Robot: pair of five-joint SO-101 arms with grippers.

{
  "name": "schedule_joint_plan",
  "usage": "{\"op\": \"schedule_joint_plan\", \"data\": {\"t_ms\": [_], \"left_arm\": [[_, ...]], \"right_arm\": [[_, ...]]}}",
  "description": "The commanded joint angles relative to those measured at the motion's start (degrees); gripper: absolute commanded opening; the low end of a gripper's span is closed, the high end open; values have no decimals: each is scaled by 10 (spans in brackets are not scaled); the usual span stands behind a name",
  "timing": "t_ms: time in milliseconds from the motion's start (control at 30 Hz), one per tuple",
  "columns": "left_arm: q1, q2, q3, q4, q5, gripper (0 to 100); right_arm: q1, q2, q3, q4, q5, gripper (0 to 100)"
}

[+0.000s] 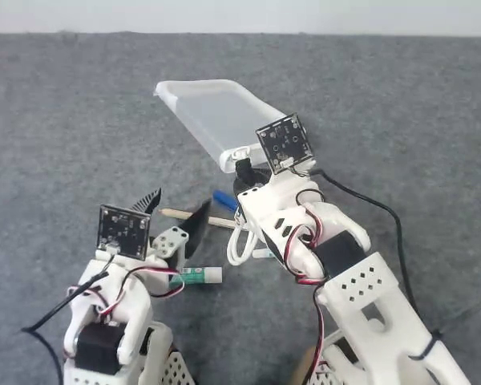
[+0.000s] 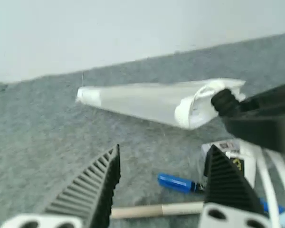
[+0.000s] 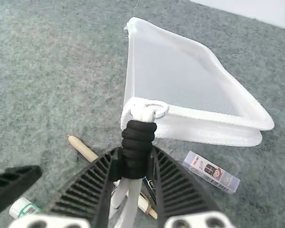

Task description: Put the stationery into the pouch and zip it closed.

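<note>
Grey, felt-like fabric covers the counter (image 1: 56,120). Nearest to the robot, a small tube (image 1: 199,276) with a green label is laid flat on this fabric.

Slightly farther out, the left tool (image 2: 165,152) is held low over the counter, its ribbed fingers spread wide with nothing gripped between them. A wooden pencil (image 2: 156,209) is laid crosswise below the spread fingers, and a blue pen (image 2: 178,183) is laid just beyond it. An eraser (image 3: 211,172) in a printed sleeve is laid flat close to the near edge of the pouch.

Beyond the pencil, the right tool (image 3: 135,152) is shown pressed together on a cord (image 3: 137,137), white with a black sleeve. The cord is tied to a ring (image 3: 154,111) at the near corner of the pouch.

Farthest out is the pouch (image 1: 216,116), translucent white. Its near end is held up off the counter by the cord, and it slopes down to the far end. The tube, pencil, pen and eraser are all seen on the counter outside the pouch.
</note>
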Motion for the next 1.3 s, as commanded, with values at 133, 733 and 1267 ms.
{"op": "schedule_joint_plan", "data": {"t_ms": [133,733,1267], "left_arm": [[4,-7,49,-106,15,273],[-1,-7,134,-185,12,273],[-29,-8,149,-198,14,272]], "right_arm": [[-25,-35,-7,4,27,6],[-68,-107,-6,65,44,6],[-92,-113,16,73,86,6]]}}
